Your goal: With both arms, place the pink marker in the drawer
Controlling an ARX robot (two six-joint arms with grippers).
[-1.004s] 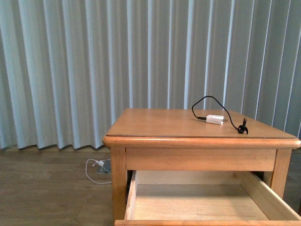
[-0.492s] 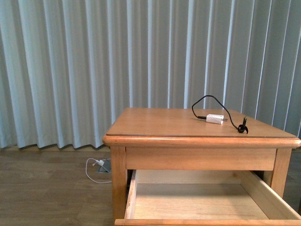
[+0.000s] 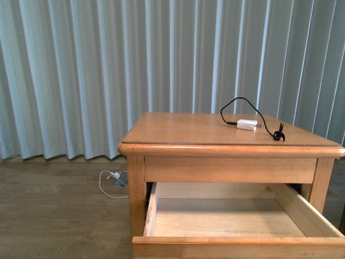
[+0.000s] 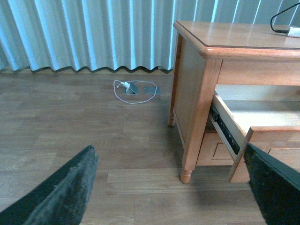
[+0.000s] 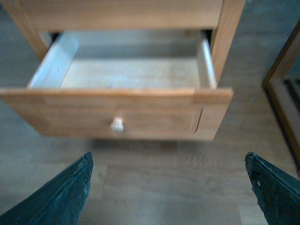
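Left gripper and right gripper both splayed wide, holding nothing, near the pulled-out drawer.
The left gripper hangs low over the wood floor beside the nightstand; the right gripper looks down on the drawer's front and its pale knob. Pleated pale curtains fill the back. On the nightstand's top, toward its right rear, lies a white charger plug with a black cable. A white cord lies on the floor. Where the pink marker is cannot be told.
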